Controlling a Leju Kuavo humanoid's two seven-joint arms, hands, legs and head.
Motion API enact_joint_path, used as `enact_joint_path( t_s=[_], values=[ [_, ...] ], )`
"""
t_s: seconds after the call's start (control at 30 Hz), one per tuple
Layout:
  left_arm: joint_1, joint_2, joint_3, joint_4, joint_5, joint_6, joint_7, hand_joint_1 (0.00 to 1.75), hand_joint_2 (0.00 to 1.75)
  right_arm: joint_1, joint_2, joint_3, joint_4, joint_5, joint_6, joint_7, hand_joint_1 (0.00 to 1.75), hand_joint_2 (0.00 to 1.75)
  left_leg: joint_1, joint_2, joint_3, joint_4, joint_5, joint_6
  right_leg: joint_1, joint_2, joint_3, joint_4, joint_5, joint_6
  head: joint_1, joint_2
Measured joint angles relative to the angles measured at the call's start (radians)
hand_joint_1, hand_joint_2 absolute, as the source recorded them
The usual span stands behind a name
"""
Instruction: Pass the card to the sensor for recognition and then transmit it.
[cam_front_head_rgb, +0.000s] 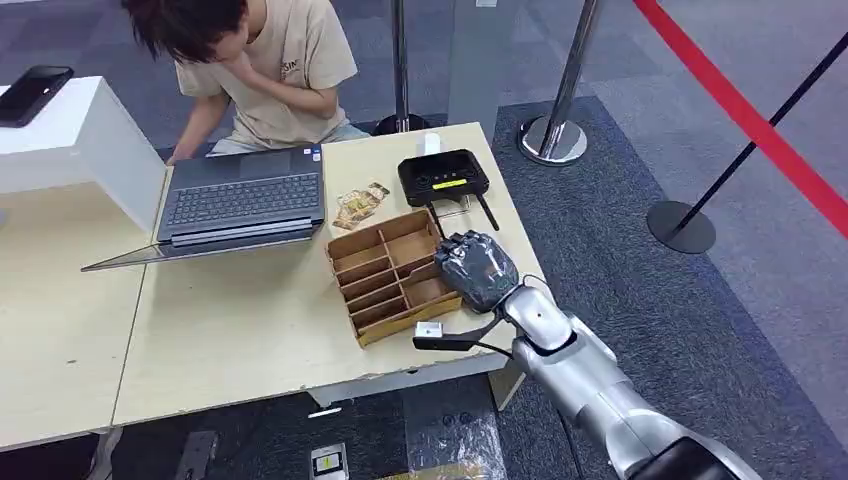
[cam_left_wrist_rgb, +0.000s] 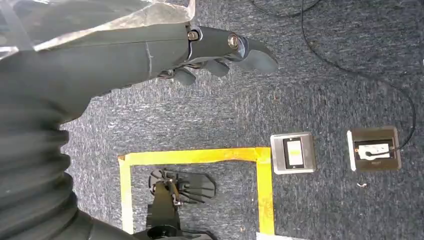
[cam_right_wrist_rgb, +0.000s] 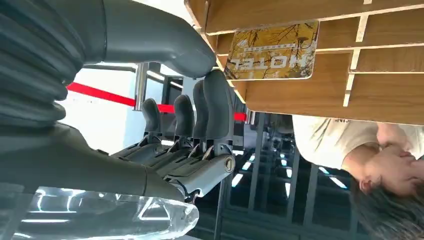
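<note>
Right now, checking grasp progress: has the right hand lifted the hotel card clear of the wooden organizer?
No; the card sits in the organizer, fingertips at its edge.

Silver arm (cam_front_head_rgb: 580, 375), dark grey hand (cam_front_head_rgb: 476, 268)

Your right arm (cam_front_head_rgb: 590, 385) in smooth silvery metal, your right hand (cam_front_head_rgb: 476, 268) matt dark grey, wooden divided tray (cam_front_head_rgb: 392, 272) with a plain finish, glossy printed hotel card (cam_right_wrist_rgb: 272, 51), black plastic card sensor (cam_front_head_rgb: 443, 177), pale smooth table (cam_front_head_rgb: 250, 330), rough blue-grey carpet (cam_left_wrist_rgb: 300, 95).
</note>
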Motion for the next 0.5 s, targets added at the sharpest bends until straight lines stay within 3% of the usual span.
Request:
enact_joint_path(
  t_s=[0.5],
  values=[
    [0.000, 0.000, 0.000, 0.000, 0.000, 0.000, 0.000, 0.00, 1.75, 0.000, 0.000, 0.000, 0.000, 0.000, 0.000, 0.000, 1.13, 1.75, 0.000, 0.000, 0.000, 0.000, 0.000, 0.000, 0.000, 0.000, 0.000, 0.000, 0.000, 0.000, 0.000, 0.000]
  ],
)
